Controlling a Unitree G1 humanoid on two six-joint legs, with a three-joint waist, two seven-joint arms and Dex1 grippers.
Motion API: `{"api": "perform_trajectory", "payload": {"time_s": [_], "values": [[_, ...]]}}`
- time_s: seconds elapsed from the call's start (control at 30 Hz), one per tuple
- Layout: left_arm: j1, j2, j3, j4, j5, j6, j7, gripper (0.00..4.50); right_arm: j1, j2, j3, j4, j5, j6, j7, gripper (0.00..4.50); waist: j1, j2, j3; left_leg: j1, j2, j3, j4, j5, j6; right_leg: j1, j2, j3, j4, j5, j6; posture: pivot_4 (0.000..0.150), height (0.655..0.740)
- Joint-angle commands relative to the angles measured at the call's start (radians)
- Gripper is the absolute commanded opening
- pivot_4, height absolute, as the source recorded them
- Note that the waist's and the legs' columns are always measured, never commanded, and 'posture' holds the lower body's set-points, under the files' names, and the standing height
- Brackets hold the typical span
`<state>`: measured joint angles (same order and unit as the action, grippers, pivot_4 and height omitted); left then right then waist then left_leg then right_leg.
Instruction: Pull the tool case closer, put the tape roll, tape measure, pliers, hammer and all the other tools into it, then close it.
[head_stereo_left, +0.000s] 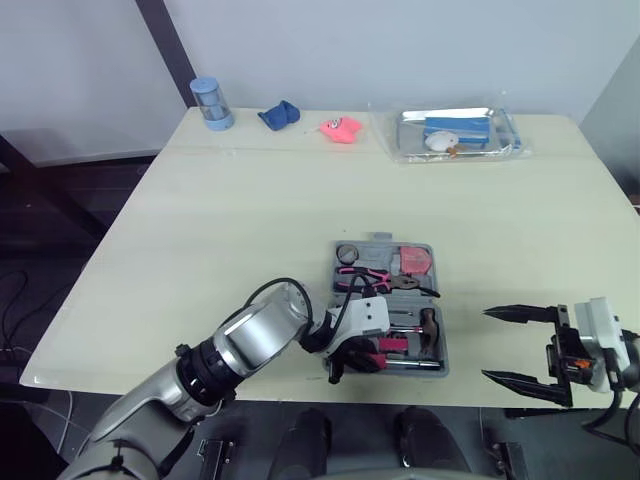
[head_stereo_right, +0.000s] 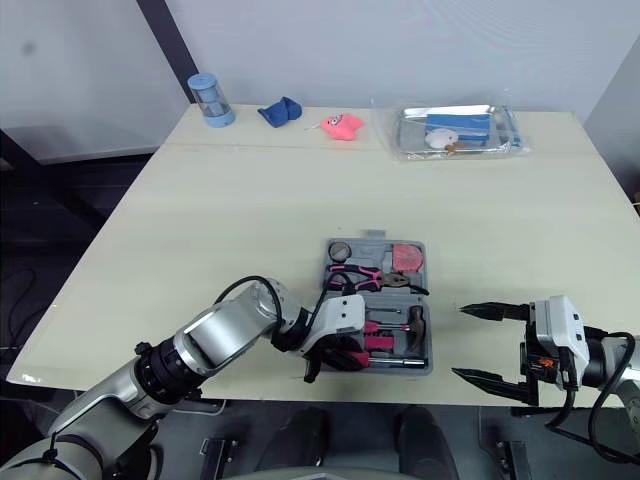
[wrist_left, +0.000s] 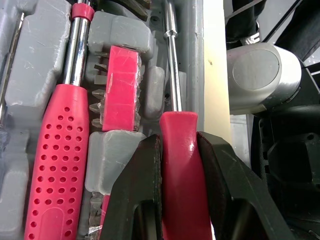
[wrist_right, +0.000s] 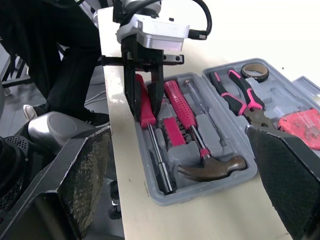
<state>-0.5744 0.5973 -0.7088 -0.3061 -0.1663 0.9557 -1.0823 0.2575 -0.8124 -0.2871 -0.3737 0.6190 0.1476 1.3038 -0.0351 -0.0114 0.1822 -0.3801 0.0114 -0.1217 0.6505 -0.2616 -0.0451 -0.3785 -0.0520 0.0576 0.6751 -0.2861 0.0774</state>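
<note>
Seating the screwdriver (wrist_left: 176, 125), by the look of it: left gripper (wrist_left: 178, 142) pinches its red handle from both sides, over the slot of the tool case (wrist_right: 200, 191) nearest the table (head_stereo_left: 250, 220) edge. Case lies open at the table's near edge, in front of the robot; hammer (wrist_right: 210, 167), pliers (wrist_right: 240, 97), tape roll (wrist_right: 254, 71) and tape measure (wrist_right: 300, 127) sit inside. Shaft looks lined up with its groove, so press straight down until the handle seats flush, then spread slightly and lift vertically. The dotted-handle hammer (wrist_left: 55, 165) lies close by, easy to snag. Right gripper (head_stereo_left: 485, 344) hangs spread wide, right of the case, apart from it; it could steady the case if it slides.
</note>
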Motion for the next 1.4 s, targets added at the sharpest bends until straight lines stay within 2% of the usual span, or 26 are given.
{"api": "perform_trajectory", "payload": {"time_s": [0.03, 0.13, 0.17, 0.57, 0.93, 1.1, 1.23, 1.33, 1.4], "values": [[0.003, 0.002, -0.008, -0.007, -0.007, -0.002, -0.002, 2.31, 0.001, -0.008, -0.029, -0.021, 0.014, -0.009, 0.001, 4.5, 0.0, 0.0, 0.0, 0.0, 0.0, 0.0, 0.0, 0.0, 0.0, 0.0, 0.0, 0.0, 0.0, 0.0, 0.0, 0.15, 0.74], [-0.002, 0.009, -0.004, -0.006, -0.005, -0.011, 0.001, 3.52, -0.002, -0.006, -0.026, -0.02, 0.012, -0.009, -0.001, 4.5, 0.0, 0.0, 0.0, 0.0, 0.0, 0.0, 0.0, 0.0, 0.0, 0.001, 0.0, 0.0, 0.001, 0.0, 0.0, 0.15, 0.74], [-0.005, 0.014, -0.002, -0.011, -0.007, -0.01, -0.002, 3.73, -0.004, -0.005, -0.024, -0.021, 0.012, -0.008, -0.003, 4.5, 0.0, 0.0, 0.0, 0.001, 0.0, 0.0, 0.001, 0.0, 0.0, 0.001, 0.0, 0.0, 0.001, 0.0, 0.0, 0.15, 0.74], [-0.032, 0.105, 0.051, -0.111, -0.07, 0.028, -0.041, 3.73, -0.02, 0.004, -0.007, -0.009, 0.002, -0.015, -0.011, 4.5, -0.003, 0.0, 0.0, 0.001, 0.0, 0.0, 0.001, 0.0, 0.0, 0.001, 0.0, 0.0, 0.001, 0.0, 0.0, 0.15, 0.74], [-0.035, 0.186, 0.156, -0.151, -0.135, -0.021, -0.098, 3.73, -0.039, 0.018, 0.004, 0.001, -0.007, -0.02, -0.017, 4.5, -0.003, 0.0, 0.0, 0.0, 0.0, 0.0, 0.001, 0.0, 0.0, 0.0, 0.0, 0.0, 0.001, 0.0, 0.0, 0.15, 0.74], [0.045, 0.185, 0.259, -0.101, -0.163, -0.186, -0.1, 3.73, -0.044, 0.023, 0.008, 0.008, -0.011, -0.026, -0.015, 4.5, -0.004, 0.0, 0.0, 0.001, 0.0, 0.0, 0.0, 0.0, 0.0, 0.0, 0.0, 0.0, 0.001, 0.0, 0.0, 0.15, 0.74], [0.146, 0.149, 0.333, -0.05, -0.189, -0.402, -0.134, 3.73, -0.054, 0.029, 0.016, 0.016, -0.016, -0.031, -0.016, 4.5, -0.003, 0.0, 0.0, 0.0, 0.0, 0.0, 0.001, 0.0, 0.0, 0.0, 0.0, 0.0, 0.001, 0.0, 0.0, 0.15, 0.74], [0.186, 0.117, 0.359, 0.016, -0.185, -0.476, -0.134, 2.93, -0.066, 0.034, 0.025, 0.026, -0.022, -0.038, -0.016, 4.5, -0.002, 0.0, 0.0, 0.0, 0.0, 0.0, 0.001, 0.0, 0.0, 0.0, 0.0, 0.0, 0.001, 0.0, 0.0, 0.15, 0.74], [0.2, 0.092, 0.369, 0.064, -0.176, -0.526, -0.128, 1.92, -0.073, 0.036, 0.031, 0.03, -0.025, -0.041, -0.018, 4.5, -0.002, 0.0, 0.0, 0.001, 0.0, 0.0, 0.001, 0.0, 0.0, 0.0, 0.0, 0.0, 0.001, 0.0, 0.0, 0.15, 0.74]]}}
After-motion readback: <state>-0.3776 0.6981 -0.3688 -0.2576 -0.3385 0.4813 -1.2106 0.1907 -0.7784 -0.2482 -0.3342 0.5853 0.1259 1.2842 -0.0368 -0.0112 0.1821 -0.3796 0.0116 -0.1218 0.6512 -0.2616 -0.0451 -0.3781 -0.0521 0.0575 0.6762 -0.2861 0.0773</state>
